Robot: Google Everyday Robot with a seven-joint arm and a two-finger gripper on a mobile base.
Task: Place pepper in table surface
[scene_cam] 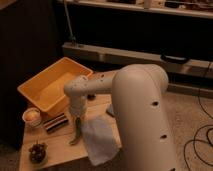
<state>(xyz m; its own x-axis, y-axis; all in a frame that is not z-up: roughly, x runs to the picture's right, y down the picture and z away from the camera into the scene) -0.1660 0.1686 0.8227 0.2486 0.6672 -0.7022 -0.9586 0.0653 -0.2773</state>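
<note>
The pepper [76,134] is long, slim and green. It hangs nearly upright below my gripper [78,121], with its lower tip at or just above the table surface [56,146], a light wooden plank top. The gripper is shut on the pepper's upper end. It sits over the middle of the table, just left of the grey cloth [100,141]. My white arm [142,107] reaches in from the right and hides the table's right part.
A yellow plastic bin [49,86] stands on the table's back left. A black-and-white striped object [55,122] lies left of the gripper. A small bowl [32,116] is at the left edge and a dark clump [37,150] at the front left corner.
</note>
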